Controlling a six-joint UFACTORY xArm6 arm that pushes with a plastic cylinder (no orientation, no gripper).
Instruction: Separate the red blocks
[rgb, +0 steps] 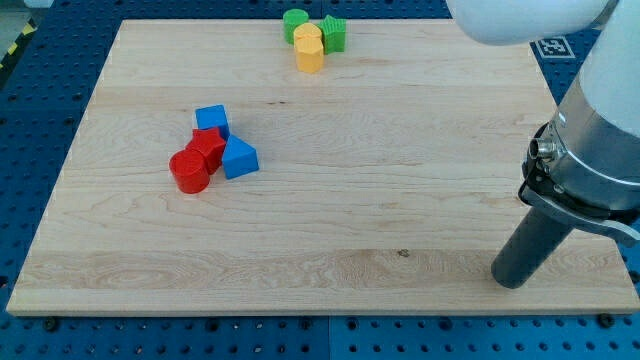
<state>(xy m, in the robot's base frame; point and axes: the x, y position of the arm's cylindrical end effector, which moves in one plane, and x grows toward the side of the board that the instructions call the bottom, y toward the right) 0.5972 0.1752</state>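
Two red blocks touch each other at the view's left of the wooden board (330, 210): a red cylinder (188, 172) and a red block of unclear shape (208, 146) just above and right of it. A blue cube (212, 120) touches the upper red block from above. A blue triangular block (239, 159) touches it from the right. My tip (516, 280) rests on the board near the view's bottom right corner, far to the right of the red blocks.
At the view's top middle stands a tight cluster: a green cylinder (295, 23), a green block (334, 34), and two yellow blocks (310, 50). The arm's white body (600, 130) fills the view's right edge. A blue perforated table surrounds the board.
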